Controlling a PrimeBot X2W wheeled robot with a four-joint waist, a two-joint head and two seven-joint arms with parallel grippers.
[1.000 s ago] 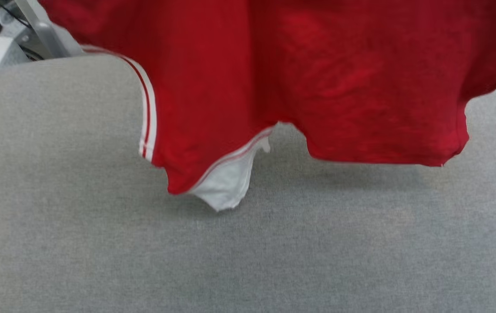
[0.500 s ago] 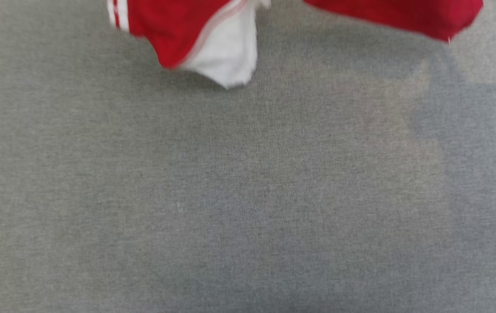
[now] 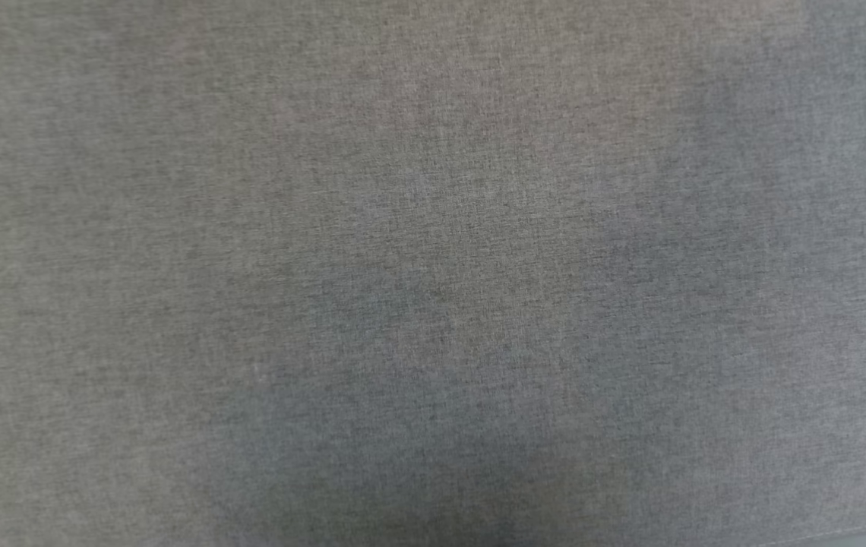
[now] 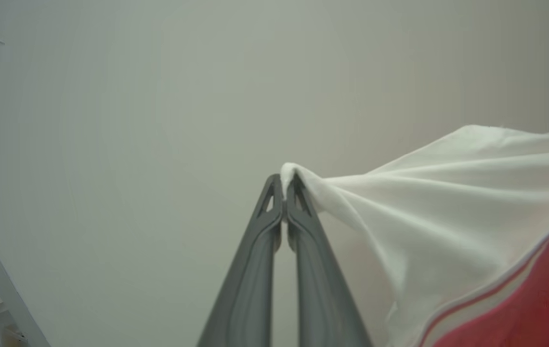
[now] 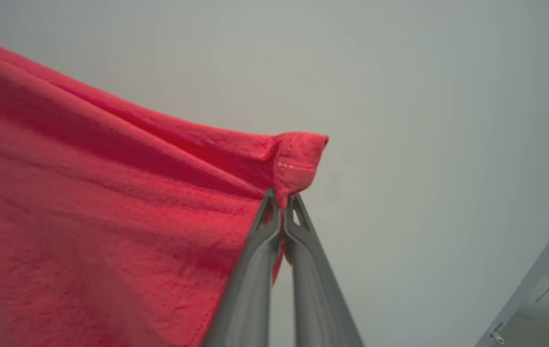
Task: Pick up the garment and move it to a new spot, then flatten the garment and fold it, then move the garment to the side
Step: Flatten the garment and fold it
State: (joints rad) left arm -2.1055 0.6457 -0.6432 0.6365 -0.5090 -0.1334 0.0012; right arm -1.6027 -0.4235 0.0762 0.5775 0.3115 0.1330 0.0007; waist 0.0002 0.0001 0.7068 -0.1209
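My left gripper (image 4: 284,185) is shut on the edge of the garment's white sleeve (image 4: 448,193); striped trim and red body cloth (image 4: 544,299) hang at the lower right of the left wrist view. In the right wrist view my right gripper (image 5: 281,202) is shut on a hemmed red corner of the garment (image 5: 298,156), and the red cloth (image 5: 86,217) spreads away to the left. Both grippers hold the garment up in front of a pale wall. The chest lettering is hidden.
The grey fabric table top (image 3: 433,273) spans the head view, with soft shadows across it. A pale metal frame post (image 4: 0,279) stands at the lower left of the left wrist view, and another post (image 5: 534,284) with a cable at the lower right of the right wrist view.
The red garment hung across the top of the head view and has slid out past the top edge; the whole picture shifted, so the camera has tilted down.
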